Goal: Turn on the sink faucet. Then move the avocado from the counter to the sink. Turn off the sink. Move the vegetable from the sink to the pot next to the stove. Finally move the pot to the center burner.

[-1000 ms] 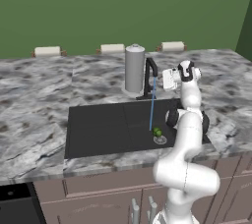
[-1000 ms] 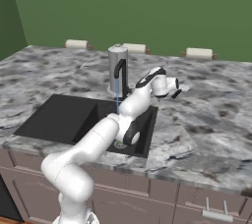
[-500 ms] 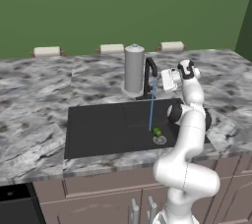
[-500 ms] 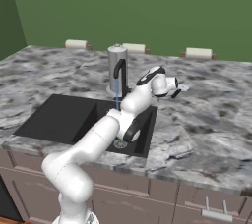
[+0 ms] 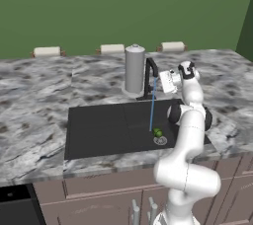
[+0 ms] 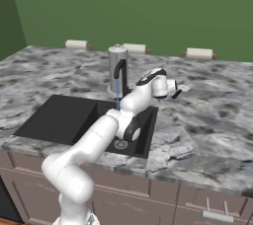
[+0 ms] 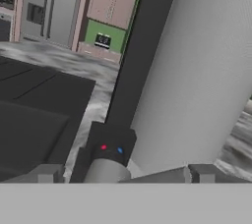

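Beside the sink faucet point(image 5: 149, 77), the end effector point(image 5: 168, 80) hangs with its fingers spread wide and the faucet's handle between them, level with the spout. Water runs in a thin blue stream into the sink point(image 5: 99, 125). Down in the basin, the avocado point(image 5: 158, 132) lies by the drain. Behind the faucet stands a grey canister point(image 5: 134, 69) on the bench point(image 5: 39, 91).

A kitchen: marbled counter point(image 5: 39, 95) mid-frame, black sink point(image 5: 99, 130) with running faucet point(image 5: 149, 73), brown cabinets point(image 5: 99, 197) along the bottom.
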